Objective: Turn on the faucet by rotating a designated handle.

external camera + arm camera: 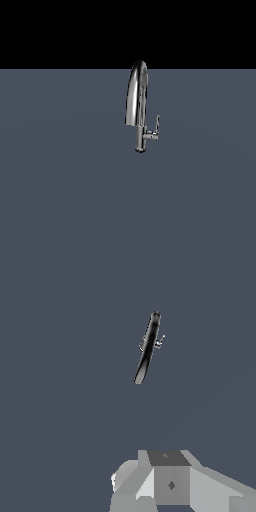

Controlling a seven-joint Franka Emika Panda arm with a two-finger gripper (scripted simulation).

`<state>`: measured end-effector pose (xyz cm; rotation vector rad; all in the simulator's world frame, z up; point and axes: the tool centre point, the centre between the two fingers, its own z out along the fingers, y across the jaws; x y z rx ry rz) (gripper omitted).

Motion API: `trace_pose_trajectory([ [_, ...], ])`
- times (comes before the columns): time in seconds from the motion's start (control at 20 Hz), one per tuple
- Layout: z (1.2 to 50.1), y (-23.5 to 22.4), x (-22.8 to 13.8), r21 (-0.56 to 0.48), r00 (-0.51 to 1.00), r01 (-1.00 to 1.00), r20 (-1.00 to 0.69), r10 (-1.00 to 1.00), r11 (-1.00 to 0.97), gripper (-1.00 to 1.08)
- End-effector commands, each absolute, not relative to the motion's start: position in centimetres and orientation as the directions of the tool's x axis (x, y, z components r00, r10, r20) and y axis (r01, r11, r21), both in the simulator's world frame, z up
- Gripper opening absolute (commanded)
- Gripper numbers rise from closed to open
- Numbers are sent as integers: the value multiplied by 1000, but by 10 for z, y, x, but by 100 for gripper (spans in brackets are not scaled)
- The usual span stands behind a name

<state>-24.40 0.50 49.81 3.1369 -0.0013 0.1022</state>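
**A:** A flat slate-grey surface [65, 200] runs out under a black backdrop, and on it stands the tall shiny chrome faucet with the high arched gooseneck spout [136, 97]. What do you make of your progress, operator?

**B:** You have barely begun. The small thin chrome lever handle [156, 125] juts from the faucet's slim body on a short stub, low on the side toward the exterior view's right, and angles upward. Nothing touches it.

**A:** And your arm?

**B:** It does not appear in the exterior view at all. In the wrist view you see only pale grey blocky parts of the gripper [165, 481] in the foreground, with the faucet [147, 348] well apart from them, small and seen from above. The handle [160, 341] shows there as a tiny bright spur beside the dark body.

**A:** Are the fingers spread or pressed together?

**B:** You cannot tell; the fingertips are out of the picture, and the grey housing gives no clue.

**A:** So what is left?

**B:** By my reading, everything: you have yet to close on the faucet, line up beside the lever rather than the spout, make contact and rotate it. No water or other sign of flow is visible, so you should treat the faucet as off.
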Motion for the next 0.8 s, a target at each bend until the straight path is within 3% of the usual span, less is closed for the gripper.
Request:
trace_pose_trajectory([
  [0.0, 498, 5, -244, 3, 998, -1, 65, -1, -1000, -100],
  [0.75, 493, 0, -212, -80, 996, -87, -7, -87, -993, -100],
])
